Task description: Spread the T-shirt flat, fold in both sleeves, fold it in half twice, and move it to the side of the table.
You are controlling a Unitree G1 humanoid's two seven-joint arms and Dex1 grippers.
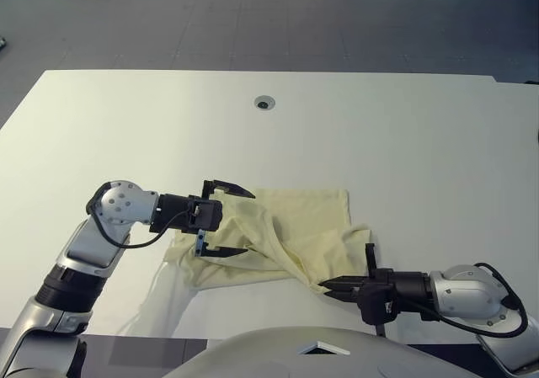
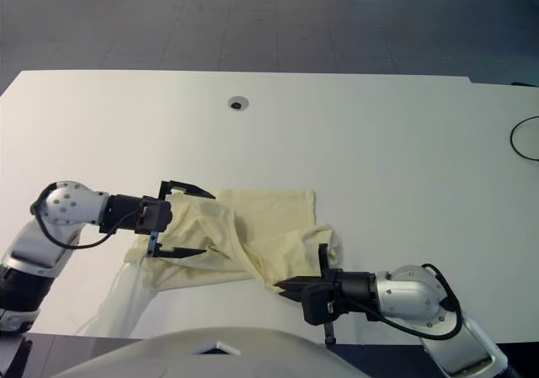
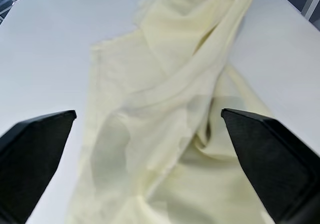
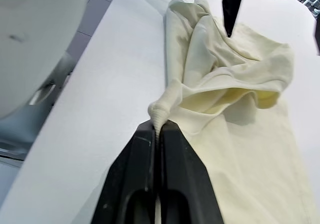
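Note:
A pale yellow T-shirt (image 1: 286,231) lies crumpled on the white table (image 1: 269,134) near its front edge. My left gripper (image 1: 237,220) stands open over the shirt's left part, both fingers well above the table, with the bunched fabric (image 3: 165,109) below them. My right gripper (image 1: 331,287) is shut on a twisted corner of the shirt (image 4: 159,112) at the cloth's front right. From that pinch a ridge of fabric (image 2: 253,264) runs back toward the left gripper.
A small round hole (image 1: 264,103) sits in the table toward the far side. A black cable (image 2: 524,138) loops at the table's right edge. Bare tabletop lies behind and to both sides of the shirt.

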